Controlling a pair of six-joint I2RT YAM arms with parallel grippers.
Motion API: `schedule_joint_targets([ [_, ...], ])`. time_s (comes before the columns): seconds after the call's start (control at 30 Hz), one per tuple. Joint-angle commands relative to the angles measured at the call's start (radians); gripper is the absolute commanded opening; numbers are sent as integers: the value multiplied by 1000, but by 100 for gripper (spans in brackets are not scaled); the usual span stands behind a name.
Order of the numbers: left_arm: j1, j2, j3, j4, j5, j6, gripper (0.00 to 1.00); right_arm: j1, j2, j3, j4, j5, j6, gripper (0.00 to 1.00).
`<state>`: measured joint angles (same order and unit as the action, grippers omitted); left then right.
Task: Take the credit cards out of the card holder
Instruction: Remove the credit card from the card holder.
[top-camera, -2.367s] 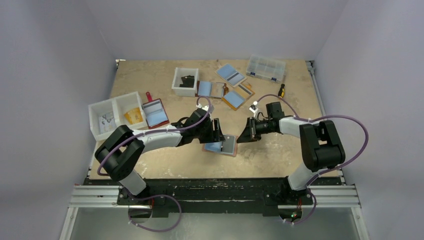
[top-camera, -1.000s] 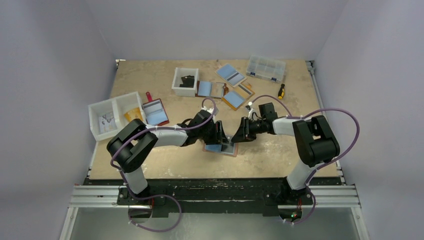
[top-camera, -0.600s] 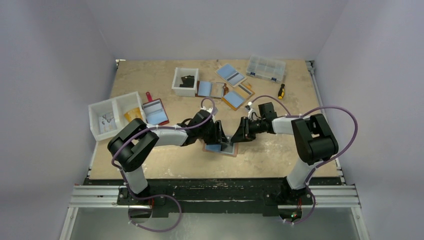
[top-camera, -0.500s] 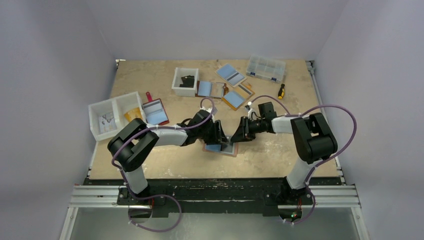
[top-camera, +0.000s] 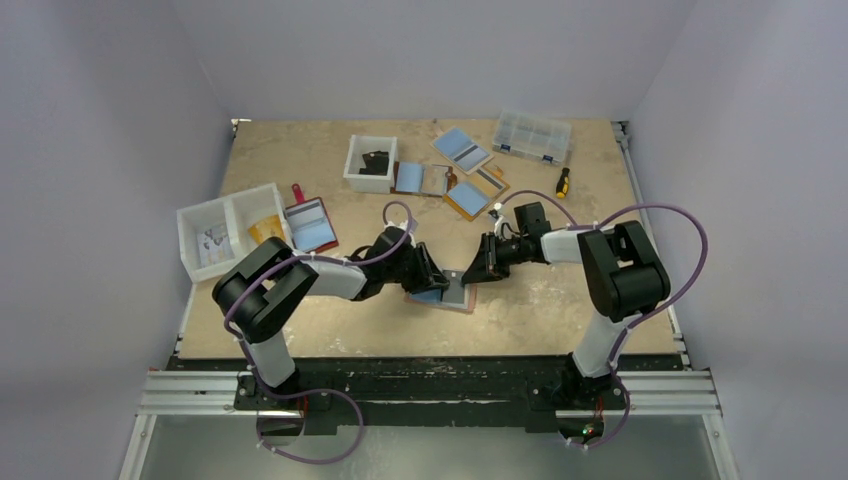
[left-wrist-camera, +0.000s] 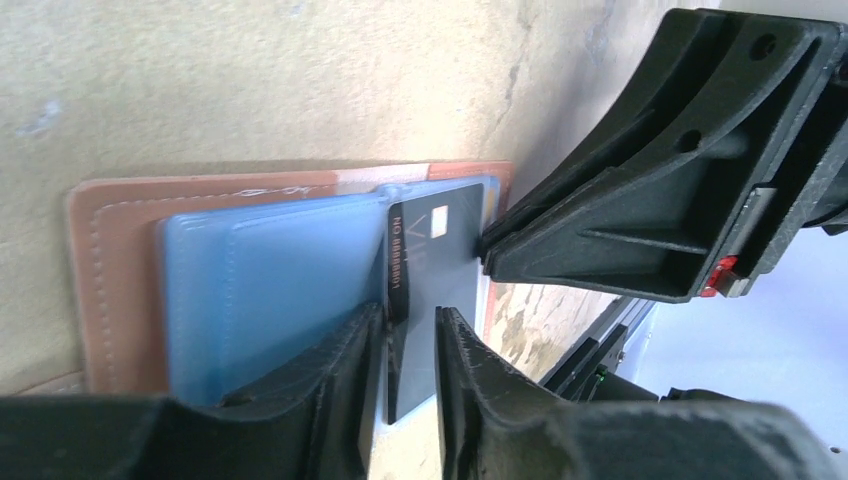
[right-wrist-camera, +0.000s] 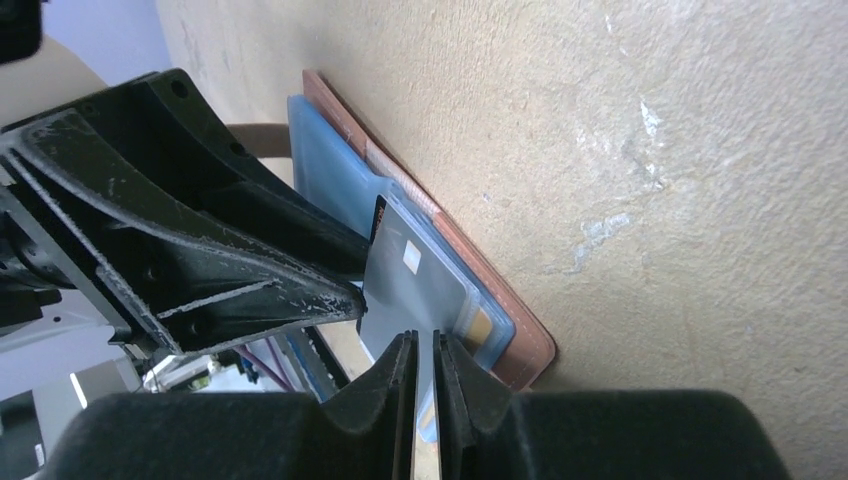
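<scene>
Open card holder (left-wrist-camera: 110, 260) flat; dark grey credit card (left-wrist-camera: 445, 280) half out of pocket, touched by right claw (right-wrist-camera: 422, 345); left claw (left-wrist-camera: 410, 320) narrow, atop holder.

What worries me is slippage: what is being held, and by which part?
The right gripper only touches the thin dark grey credit card near its exposed edge, still within the tan-brown leather card holder. The left gripper straddles it; grip unclear.

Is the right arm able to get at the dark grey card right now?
Probably yes: the right gripper sits at the free edge of the dark grey card, and the left gripper works the opposite edge, leaving that side open.
</scene>
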<state>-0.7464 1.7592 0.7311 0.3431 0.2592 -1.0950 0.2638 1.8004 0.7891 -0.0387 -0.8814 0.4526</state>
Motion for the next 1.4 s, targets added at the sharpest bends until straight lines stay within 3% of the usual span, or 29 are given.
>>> schedule_joint_targets([
  [0.0, -10, -7, -57, 139, 51, -104, 25, 83, 47, 12, -6, 18, -13, 17],
  [0.33, -7, -11, -67, 161, 53, -95, 0, 99, 50, 18, -16, -4, -22, 15],
  [0.47, -4, -23, -68, 129, 43, -57, 0, 100, 46, 27, -31, 7, -39, 20],
  [0.63, 26, -72, -107, 106, 38, -3, 0, 100, 27, 28, -71, 64, -78, 42],
  [0.73, 48, -98, -135, 101, 48, 21, 0, 99, 22, 28, -79, 81, -91, 50],
  [1.37, 126, -148, -265, 262, 137, -51, 0, 100, 24, 37, -132, 159, -156, 51],
])
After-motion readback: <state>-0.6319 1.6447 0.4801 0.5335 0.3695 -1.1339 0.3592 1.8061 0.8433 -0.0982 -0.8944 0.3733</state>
